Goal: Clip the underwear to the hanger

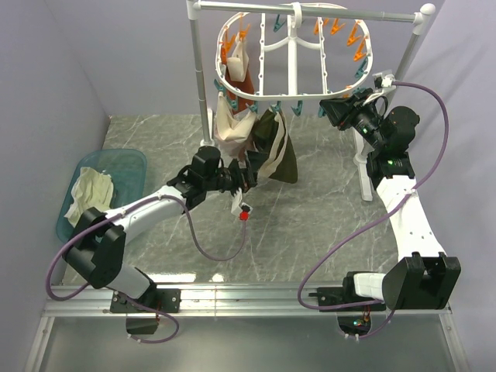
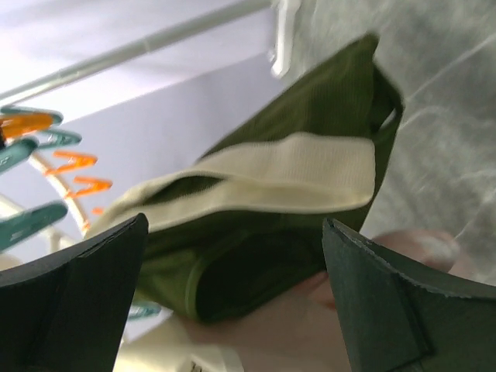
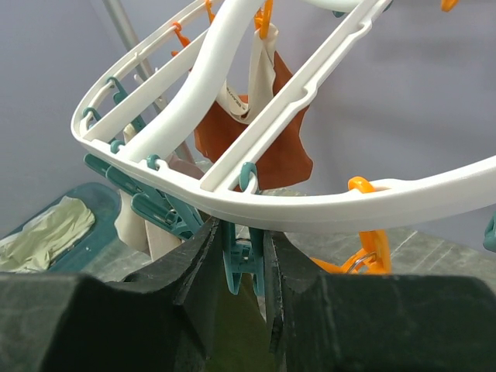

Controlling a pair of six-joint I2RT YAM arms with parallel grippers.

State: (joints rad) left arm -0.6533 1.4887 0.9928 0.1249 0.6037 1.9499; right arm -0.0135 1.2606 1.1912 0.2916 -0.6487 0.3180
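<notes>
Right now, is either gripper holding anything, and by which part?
The right gripper pinches a teal clothespin across its body, under the hanger rim. The left gripper is open, holding nothing; the underwear hangs just ahead of it.

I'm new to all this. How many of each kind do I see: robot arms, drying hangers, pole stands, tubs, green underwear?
Robot arms: 2
Drying hanger: 1
Pole stand: 1
Blue tub: 1
Olive underwear: 1
Total: 6
</notes>
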